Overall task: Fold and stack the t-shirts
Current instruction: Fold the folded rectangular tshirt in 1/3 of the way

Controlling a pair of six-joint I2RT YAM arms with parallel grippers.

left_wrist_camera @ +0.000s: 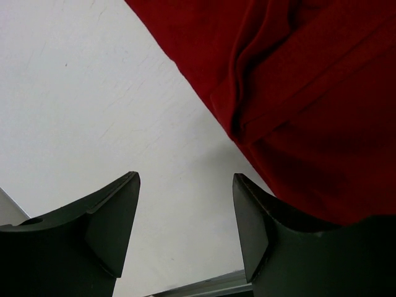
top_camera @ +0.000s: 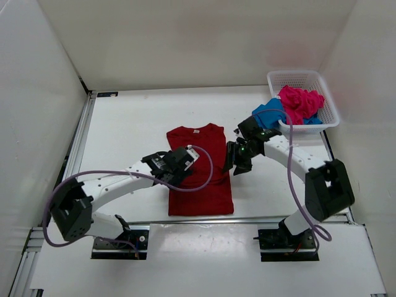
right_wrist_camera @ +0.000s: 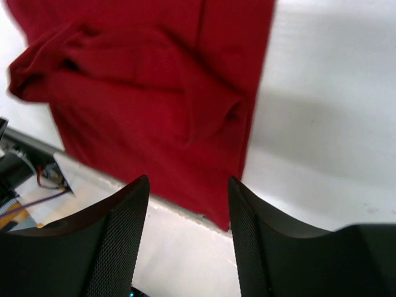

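A dark red t-shirt (top_camera: 199, 170) lies flat in the middle of the table as a long rectangle with its sides folded in. My left gripper (top_camera: 180, 162) hovers at the shirt's left edge. In the left wrist view that gripper (left_wrist_camera: 185, 185) is open over bare table, with the red fabric (left_wrist_camera: 297, 93) up and to the right. My right gripper (top_camera: 238, 158) is at the shirt's right edge. In the right wrist view it (right_wrist_camera: 189, 185) is open, with nothing between the jaws, above the shirt's (right_wrist_camera: 154, 93) edge. A pink t-shirt (top_camera: 301, 102) and a blue t-shirt (top_camera: 270, 113) lie crumpled in the basket.
The white mesh basket (top_camera: 298, 75) stands at the back right, with the blue shirt spilling over its left side. White walls close in the table (top_camera: 130, 124) on the left, back and right. A metal rail (top_camera: 80, 142) runs along the left edge.
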